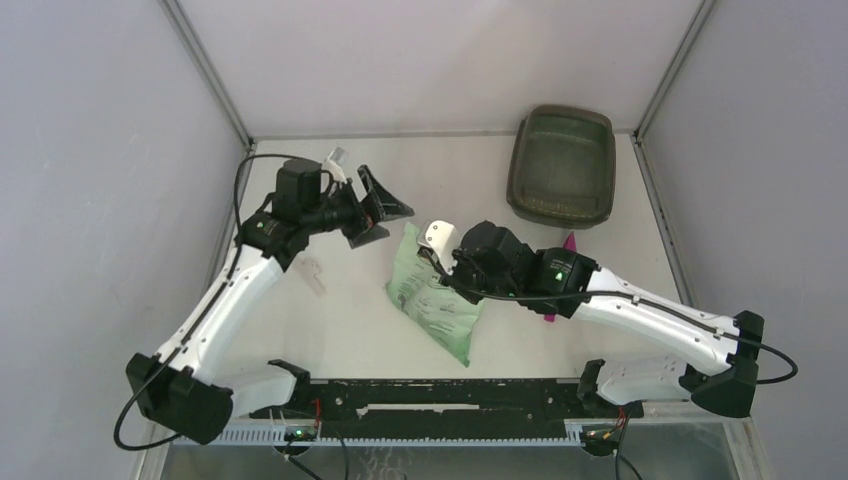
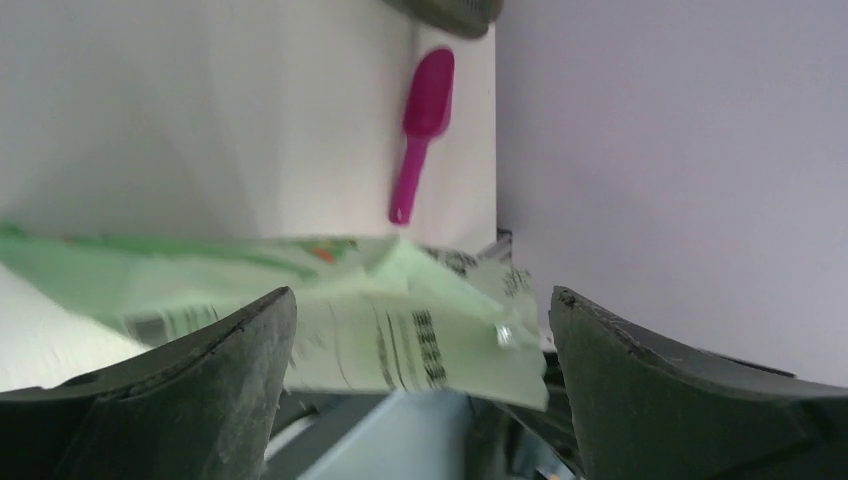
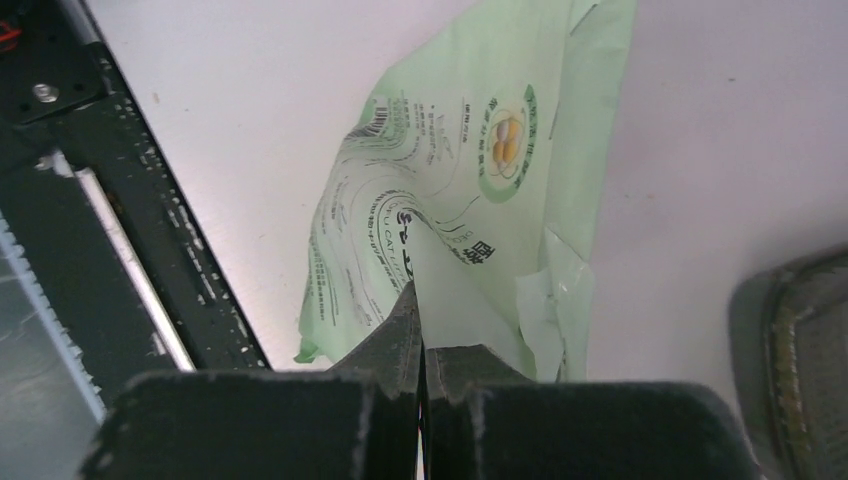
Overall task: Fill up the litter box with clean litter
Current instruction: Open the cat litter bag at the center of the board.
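The litter box [image 1: 560, 165] is a dark grey-brown tray at the table's far right; its corner also shows in the right wrist view [image 3: 800, 360]. A light-green printed bag [image 1: 435, 300] lies mid-table. My right gripper [image 3: 420, 340] is shut on a raised fold of that bag [image 3: 470, 180], and its wrist [image 1: 447, 268] hangs over the bag's upper right part. My left gripper [image 1: 393, 220] stands open just left of the bag's top end. The bag's edge [image 2: 400, 320] shows between its fingers [image 2: 200, 380], untouched. No clean litter is in view.
A magenta scoop [image 2: 425, 120] lies on the table beyond the bag, near the right wall; the right arm mostly covers the scoop [image 1: 568, 243] from above. A black rail [image 1: 450, 395] runs along the near edge. Walls close the left, right and back.
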Available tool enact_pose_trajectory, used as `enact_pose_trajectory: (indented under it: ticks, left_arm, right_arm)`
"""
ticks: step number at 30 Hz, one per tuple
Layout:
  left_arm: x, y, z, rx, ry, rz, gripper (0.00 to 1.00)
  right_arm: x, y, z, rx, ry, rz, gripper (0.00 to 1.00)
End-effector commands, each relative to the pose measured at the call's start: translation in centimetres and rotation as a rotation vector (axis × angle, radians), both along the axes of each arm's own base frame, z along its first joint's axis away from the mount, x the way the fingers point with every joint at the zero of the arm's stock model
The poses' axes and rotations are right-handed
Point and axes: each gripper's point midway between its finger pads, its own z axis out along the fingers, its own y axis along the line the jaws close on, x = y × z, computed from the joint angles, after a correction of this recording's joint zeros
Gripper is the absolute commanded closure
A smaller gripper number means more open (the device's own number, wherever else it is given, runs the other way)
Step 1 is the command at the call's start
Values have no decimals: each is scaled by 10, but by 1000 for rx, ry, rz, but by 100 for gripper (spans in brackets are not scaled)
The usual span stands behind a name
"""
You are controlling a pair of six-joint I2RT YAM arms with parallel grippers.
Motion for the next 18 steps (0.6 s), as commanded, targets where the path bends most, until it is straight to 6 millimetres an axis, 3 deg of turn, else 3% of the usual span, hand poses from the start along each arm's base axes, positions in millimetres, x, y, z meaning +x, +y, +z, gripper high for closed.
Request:
enact_pose_trajectory:
  ticks: [1, 5, 9, 18]
  left_arm:
    - [-50, -2, 18, -38, 247, 84, 0]
    - [-73, -8, 25, -119, 347, 149, 0]
    - [-85, -3, -6, -57, 501, 215, 0]
    - [-84, -18, -26, 27, 645, 223, 0]
  right_arm:
    - [18, 3, 19, 33, -147, -109, 100]
    - [17, 7, 17, 14, -182, -126, 100]
    - [8, 11, 19, 16, -210, -117, 100]
    - [-24, 19, 12, -9, -262, -65, 100]
